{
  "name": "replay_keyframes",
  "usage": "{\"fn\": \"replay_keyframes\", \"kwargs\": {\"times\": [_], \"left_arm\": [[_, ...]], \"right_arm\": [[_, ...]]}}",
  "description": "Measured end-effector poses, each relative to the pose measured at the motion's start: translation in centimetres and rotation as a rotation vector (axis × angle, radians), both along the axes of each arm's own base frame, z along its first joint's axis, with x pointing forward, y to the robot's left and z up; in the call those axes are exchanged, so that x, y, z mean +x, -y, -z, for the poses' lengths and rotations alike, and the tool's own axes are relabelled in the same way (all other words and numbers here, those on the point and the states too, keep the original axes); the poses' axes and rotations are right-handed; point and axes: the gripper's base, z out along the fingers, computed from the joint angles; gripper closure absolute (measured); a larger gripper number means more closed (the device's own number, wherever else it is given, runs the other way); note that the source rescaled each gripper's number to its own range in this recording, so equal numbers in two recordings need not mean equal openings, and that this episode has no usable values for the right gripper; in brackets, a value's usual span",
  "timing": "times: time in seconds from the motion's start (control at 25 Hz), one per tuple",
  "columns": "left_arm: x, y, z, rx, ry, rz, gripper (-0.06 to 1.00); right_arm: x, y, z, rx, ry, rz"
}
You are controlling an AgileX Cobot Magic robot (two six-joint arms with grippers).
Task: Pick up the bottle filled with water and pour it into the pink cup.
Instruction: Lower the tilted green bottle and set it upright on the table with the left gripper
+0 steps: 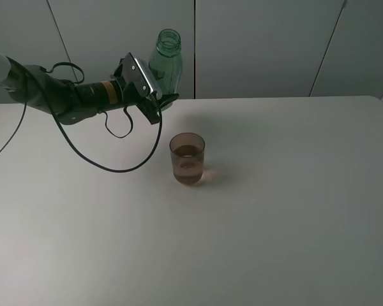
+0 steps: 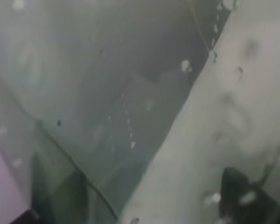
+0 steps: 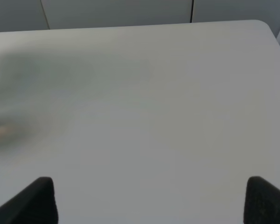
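The bottle point(image 1: 165, 64) stands upright between the jaws of the left gripper point(image 1: 161, 101), gripped low on its body, so most of it rises above them (the left wrist view shows only its wall, pressed close and blurred). The cup point(image 1: 187, 159) stands on the table point(image 1: 293, 210) in front of those jaws and slightly to their right, apart from the bottle. Liquid lies in the cup. A cable point(image 1: 118, 171) loops beneath the arm, behind the jaws. Ahead of the right gripper point(image 3: 154, 205), between its spread jaws, lies the table.
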Motion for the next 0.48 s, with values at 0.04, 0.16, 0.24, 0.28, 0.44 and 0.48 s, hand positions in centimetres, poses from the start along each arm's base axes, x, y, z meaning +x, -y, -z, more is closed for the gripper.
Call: {"fn": "replay_keyframes", "kwargs": {"times": [0.04, 0.16, 0.24, 0.28, 0.44, 0.48], "left_arm": [[-0.2, -0.2, -0.1, -0.022, -0.052, -0.031, 0.94], [-0.7, -1.0, -1.0, -0.125, -0.198, -0.147, 0.94], [-1.1, -1.6, -1.7, -0.194, -0.258, -0.217, 0.94], [-1.5, -1.9, -2.1, -0.228, -0.276, -0.250, 0.94], [-3.2, -3.2, -2.4, -0.303, -0.341, -0.360, 0.94], [-3.7, -3.6, -2.1, -0.301, -0.352, -0.383, 0.94]], "right_arm": [[0.0, 0.0, 0.0, 0.000, 0.000, 0.000], [0.0, 0.0, 0.0, 0.000, 0.000, 0.000], [0.0, 0.0, 0.0, 0.000, 0.000, 0.000], [0.0, 0.0, 0.0, 0.000, 0.000, 0.000], [0.0, 0.0, 0.0, 0.000, 0.000, 0.000], [0.0, 0.0, 0.0, 0.000, 0.000, 0.000]]}}
